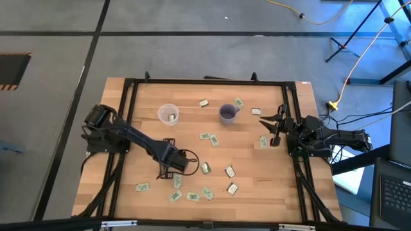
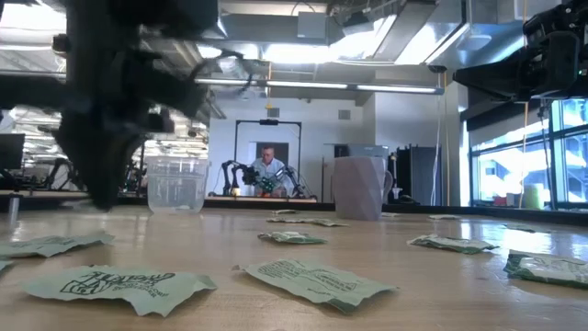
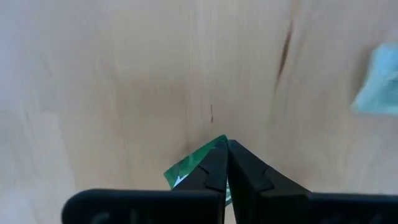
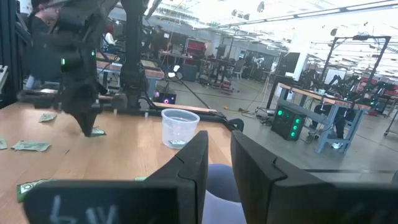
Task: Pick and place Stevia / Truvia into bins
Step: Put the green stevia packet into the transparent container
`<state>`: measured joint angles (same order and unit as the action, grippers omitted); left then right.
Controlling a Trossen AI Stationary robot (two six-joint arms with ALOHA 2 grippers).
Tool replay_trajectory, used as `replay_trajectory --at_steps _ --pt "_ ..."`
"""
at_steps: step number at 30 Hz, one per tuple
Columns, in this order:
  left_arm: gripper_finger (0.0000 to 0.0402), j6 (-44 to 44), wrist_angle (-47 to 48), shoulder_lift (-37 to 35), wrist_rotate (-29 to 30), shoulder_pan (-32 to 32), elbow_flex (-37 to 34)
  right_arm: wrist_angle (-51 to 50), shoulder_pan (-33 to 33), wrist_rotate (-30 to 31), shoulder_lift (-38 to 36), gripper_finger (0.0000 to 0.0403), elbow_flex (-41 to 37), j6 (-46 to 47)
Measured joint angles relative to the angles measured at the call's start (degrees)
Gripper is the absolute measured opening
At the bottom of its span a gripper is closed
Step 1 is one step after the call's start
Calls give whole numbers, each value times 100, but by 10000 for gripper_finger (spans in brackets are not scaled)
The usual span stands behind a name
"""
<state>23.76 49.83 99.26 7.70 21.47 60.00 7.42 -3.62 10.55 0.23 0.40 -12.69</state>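
My left gripper point(image 1: 172, 165) stands at the table's near middle, pointing down, shut on a green and white Stevia packet point(image 3: 188, 172). The left wrist view shows the same packet point(image 4: 97, 131) at the fingertips, low over the wood. The clear cup point(image 1: 168, 114) stands upright at the far left with something green in it point(image 4: 176, 143). The purple-grey mug point(image 1: 227, 113) stands beside it toward the right. My right gripper point(image 1: 274, 126) waits at the right edge, level and open, with nothing between its fingers. My left gripper pinches the packet between its two fingers point(image 3: 214, 168), coming from above and pointing down. One corner of the packet point(image 3: 219, 140) pokes out past the fingertips, and the rest shows beside one finger. Whether the packet's lower end still touches the table I cannot tell.
Several more packets lie flat on the wood: a cluster near the front edge point(image 1: 192, 195), some right of my left gripper point(image 1: 229, 171), one mid-table point(image 1: 209, 138), a few by the mug point(image 1: 238, 102). A black rail frame point(image 1: 128, 102) runs round the table.
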Motion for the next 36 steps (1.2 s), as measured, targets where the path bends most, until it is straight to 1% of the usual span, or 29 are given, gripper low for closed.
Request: replay_trajectory --at_steps 8,13,16,20,22,25,27,31,36 --pt "3 7 -31 -611 18 2 1 0 -1 0 1 74 0 -1" --pt "2 -26 -234 -1221 57 2 5 2 0 0 1 75 0 -2" --pt "3 -148 -430 -1621 242 2 7 0 -1 0 1 75 0 -2" --pt "2 -447 -534 -2115 843 3 15 4 0 0 0 75 0 -2" --pt "2 -633 -533 -2305 1370 3 18 2 0 0 0 75 0 -2" --pt "3 -863 -527 -2486 2362 -91 18 2 0 0 0 74 0 -2" --pt "3 -871 -512 -2541 2724 -260 18 4 0 2 2 74 0 -2" --pt "3 -942 -508 -2551 2677 -805 18 3 -2 0 1 75 0 -2" --pt "2 -1287 -499 -2456 2311 -1578 23 4 -2 0 0 75 0 -2"
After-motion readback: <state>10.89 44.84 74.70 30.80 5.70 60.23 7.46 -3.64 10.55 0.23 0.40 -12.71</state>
